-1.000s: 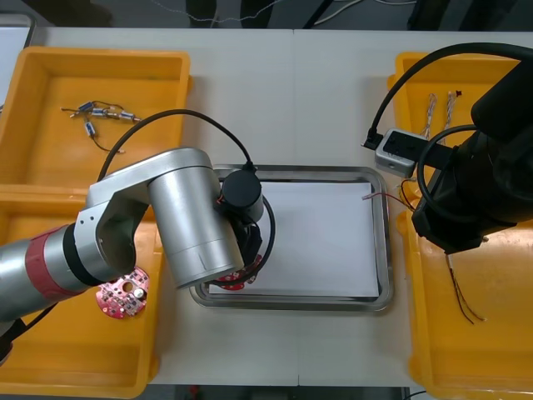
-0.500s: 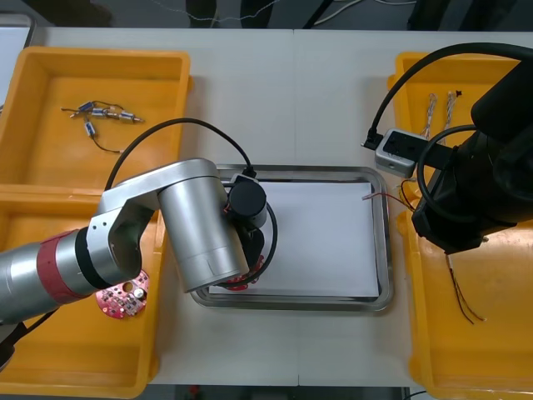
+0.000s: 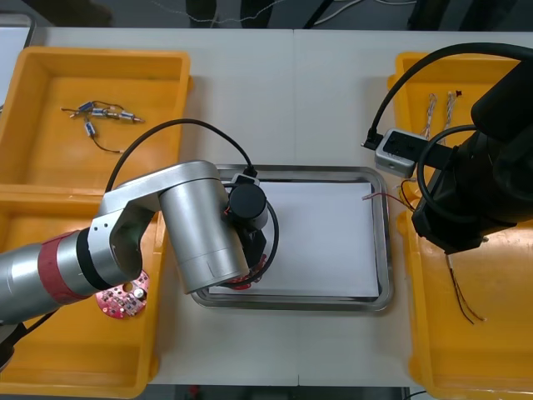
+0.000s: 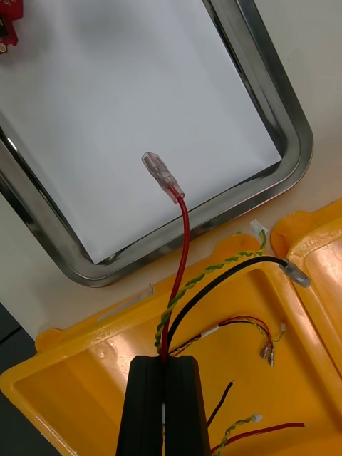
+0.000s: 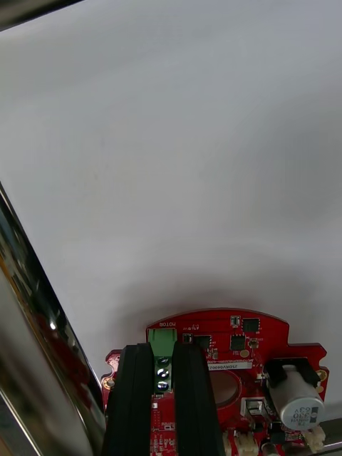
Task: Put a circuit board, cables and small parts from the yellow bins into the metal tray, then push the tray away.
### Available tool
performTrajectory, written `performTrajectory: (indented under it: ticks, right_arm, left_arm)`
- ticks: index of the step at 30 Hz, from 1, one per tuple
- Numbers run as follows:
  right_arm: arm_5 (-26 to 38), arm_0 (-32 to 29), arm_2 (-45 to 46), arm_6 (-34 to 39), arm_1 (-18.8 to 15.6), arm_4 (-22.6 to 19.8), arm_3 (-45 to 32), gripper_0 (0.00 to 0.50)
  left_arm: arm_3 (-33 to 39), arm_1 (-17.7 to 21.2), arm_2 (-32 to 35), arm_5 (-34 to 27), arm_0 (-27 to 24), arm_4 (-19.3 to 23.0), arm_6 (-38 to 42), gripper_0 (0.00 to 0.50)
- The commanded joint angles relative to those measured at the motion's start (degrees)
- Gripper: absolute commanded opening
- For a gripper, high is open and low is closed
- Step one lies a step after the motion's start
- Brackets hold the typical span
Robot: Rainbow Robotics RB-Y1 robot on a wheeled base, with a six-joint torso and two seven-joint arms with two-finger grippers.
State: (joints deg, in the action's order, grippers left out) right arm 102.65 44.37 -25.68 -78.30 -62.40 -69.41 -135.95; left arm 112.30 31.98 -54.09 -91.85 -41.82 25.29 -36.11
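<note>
My left gripper [image 5: 162, 363] is shut on a round red circuit board [image 5: 242, 353], its fingers pinching the green terminal block. The board hangs low over the white inside of the metal tray [image 5: 21, 285], near its left rim; its red edge [image 3: 240, 283] peeks out under my left arm at the tray's [image 3: 385, 250] near left corner. My right gripper [image 4: 165, 367] is shut on a red cable [image 4: 183, 235]. The cable's clear plug reaches over the tray's [image 4: 285, 114] right side. Its tip [image 3: 371, 197] shows beside my right arm [image 3: 475, 192].
Another red circuit board [image 3: 122, 298] lies in the near left yellow bin [image 3: 75, 367]. Small metal parts [image 3: 104, 112] lie in the far left bin. Twisted cables [image 3: 440, 108] lie in the far right bin; black, red and twisted cables [image 4: 235, 331] fill the bin under my right gripper.
My left arm has shifted a little to the right, carrying the circuit board further over the tray. The right arm and its red cable have stayed still.
</note>
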Motion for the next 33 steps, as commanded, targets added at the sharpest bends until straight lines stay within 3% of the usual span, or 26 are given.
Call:
performTrajectory:
  ticks: [1,3,5,6,7,25,33]
  right_arm:
    - [0.0,1.7,-0.1,1.7,0.4,-0.5,-1.5,0.0]
    - [0.0,1.7,-0.1,1.7,0.5,-0.5,-1.5,0.0]
    - [0.0,1.7,-0.1,1.7,0.5,-0.5,-1.5,0.0]
    - [0.0,1.7,-0.1,1.7,0.5,-0.5,-1.5,0.0]
    - [0.0,1.7,-0.1,1.7,0.5,-0.5,-1.5,0.0]
    - [0.0,1.7,-0.1,0.8,1.9,-0.4,-1.5,0.0]
    - [0.0,3.4,-3.2,0.4,4.7,0.5,-1.5,0.0]
  left_arm:
    - [0.3,-1.4,-1.2,0.9,-1.3,-0.8,4.6,0.105]
    - [0.3,-1.3,-1.3,0.9,-1.1,-0.8,4.7,0.141]
    - [0.4,-1.3,-1.3,0.9,-1.0,-1.0,4.8,0.313]
    - [0.4,-1.3,-1.3,0.9,-0.9,-1.0,4.9,0.364]
    - [0.4,-1.3,-1.3,0.9,-0.7,-1.2,5.0,0.489]
    - [1.6,0.7,0.9,0.9,-0.8,-1.0,5.5,0.5]
    - [5.6,3.0,7.9,-3.7,-1.2,4.6,5.0,0.5]
